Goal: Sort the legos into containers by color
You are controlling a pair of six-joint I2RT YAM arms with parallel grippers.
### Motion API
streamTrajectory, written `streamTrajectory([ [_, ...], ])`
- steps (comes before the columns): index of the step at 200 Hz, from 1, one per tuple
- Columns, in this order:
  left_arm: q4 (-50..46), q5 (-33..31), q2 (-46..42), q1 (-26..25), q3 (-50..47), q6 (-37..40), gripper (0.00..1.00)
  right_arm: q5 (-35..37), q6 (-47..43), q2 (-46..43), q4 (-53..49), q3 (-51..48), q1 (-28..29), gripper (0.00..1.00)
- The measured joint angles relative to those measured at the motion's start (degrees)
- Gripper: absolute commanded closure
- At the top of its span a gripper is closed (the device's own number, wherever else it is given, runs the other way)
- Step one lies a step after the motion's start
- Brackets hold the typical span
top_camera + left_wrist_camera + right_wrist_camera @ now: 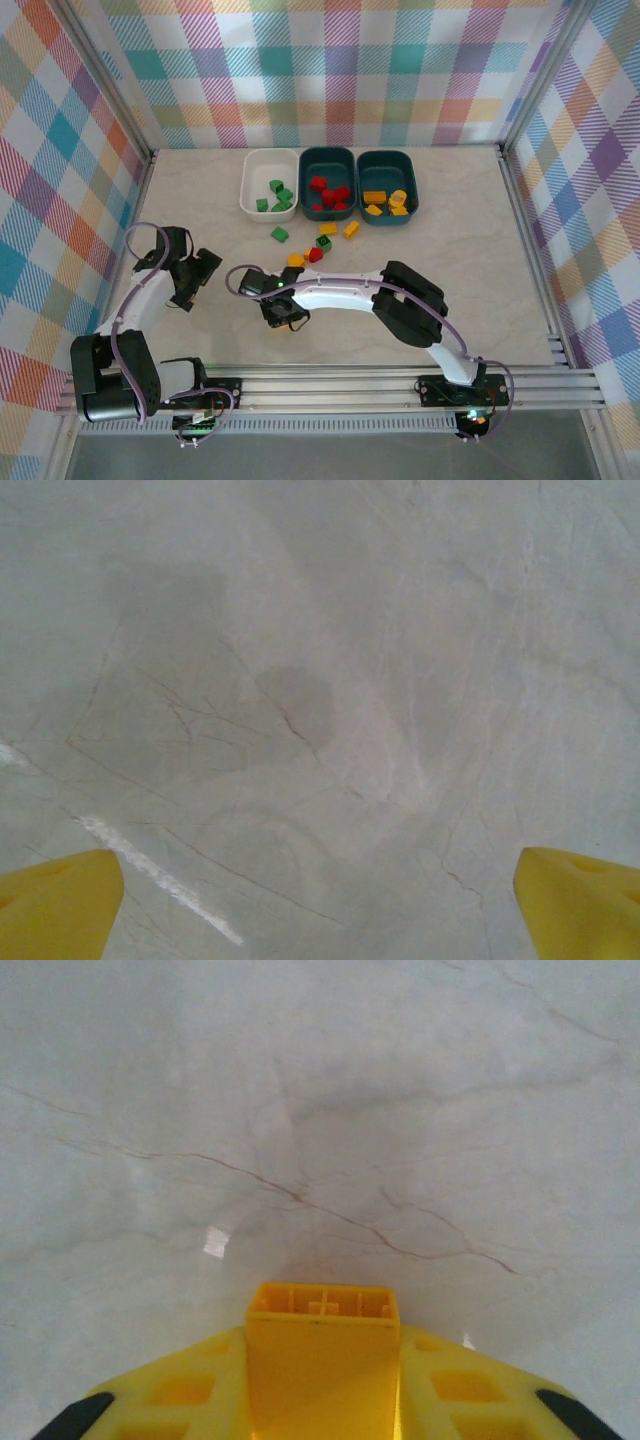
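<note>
Near side of the white tub (270, 181) | right gripper (285, 311) clamped on a yellow lego (322, 1305) | left gripper (320, 895), further left, jaws wide apart

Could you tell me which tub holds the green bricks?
The white tub, leftmost in the row, holds green bricks; the middle teal tub holds red bricks, the right teal tub yellow-orange bricks.

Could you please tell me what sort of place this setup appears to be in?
Probably a lab robot cell rather than a home. Plaid cloth walls enclose a marble-look table, aluminium rails carry the left arm and right arm, and tubs hold sorted toy bricks.
</note>
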Motion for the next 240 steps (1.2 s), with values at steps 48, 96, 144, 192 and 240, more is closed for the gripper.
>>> streamTrajectory([
  [48,3.56,5.49,-0.15,-0.7,-0.92,-1.9,0.0,4.72,-2.43,-9.42,-0.63,-6.43,-3.48,0.75],
  [96,5.22,8.63,6.03,-12.39,1.36,-2.25,0.03,6.62,-10.82,-20.17,4.61,-8.76,-27.89,0.74],
  [144,5.88,9.27,14.93,-26.51,8.31,-2.01,0.05,1.95,-17.0,-10.99,5.64,4.59,-47.54,0.73],
  [192,5.97,8.74,17.2,-30.18,12.61,-2.01,0.04,-2.51,-19.98,0.46,2.12,15.74,-50.71,0.7],
  [240,4.42,7.63,17.18,-30.18,12.87,-2.01,0.03,-4.42,-21.2,4.92,-2.21,21.81,-52.28,0.47],
])
